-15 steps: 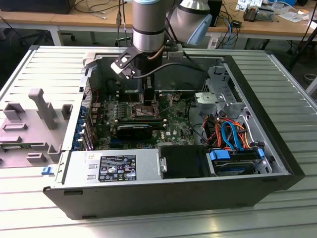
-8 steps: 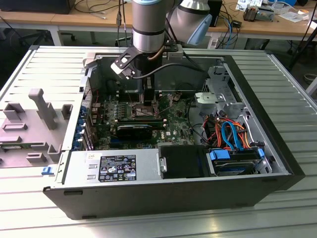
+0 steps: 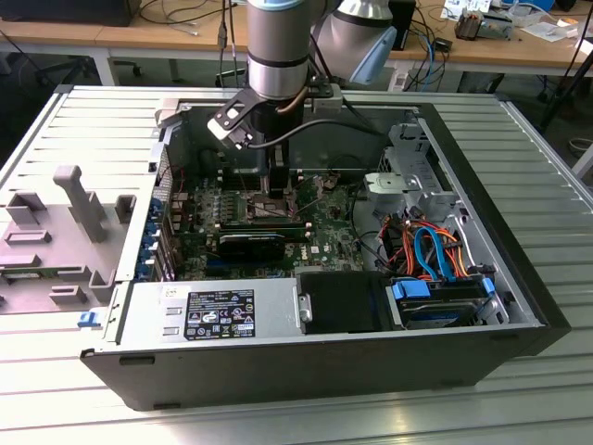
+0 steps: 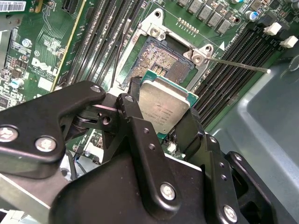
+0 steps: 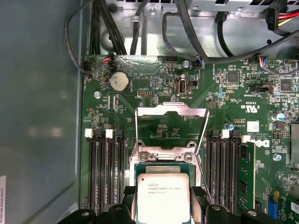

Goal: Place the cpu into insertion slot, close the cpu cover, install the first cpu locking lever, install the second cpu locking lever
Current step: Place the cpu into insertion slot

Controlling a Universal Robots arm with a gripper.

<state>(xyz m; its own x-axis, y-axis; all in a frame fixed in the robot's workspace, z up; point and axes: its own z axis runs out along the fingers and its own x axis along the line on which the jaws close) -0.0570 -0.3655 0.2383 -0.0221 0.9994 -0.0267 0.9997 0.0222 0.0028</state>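
Closest in the exterior view was the open computer case (image 3: 278,371) on the ribbed tabletop (image 3: 519,408). The arm (image 3: 276,56) reached down into it over the motherboard (image 3: 324,236). In the second wrist view, the claw (image 4: 161,112) gripped the cpu (image 4: 163,108) by two opposite edges, held over the uncovered insertion slot (image 4: 161,58). In the first wrist view, the cpu cover (image 5: 171,110) stood swung open just beyond the held chip.

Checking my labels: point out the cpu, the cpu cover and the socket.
cpu (image 4: 163,108): second wrist view, middle of its silver metal top.
cpu cover (image 5: 172,110): first wrist view, cross bar of the open frame.
socket (image 4: 160,58): second wrist view, bare contact field.
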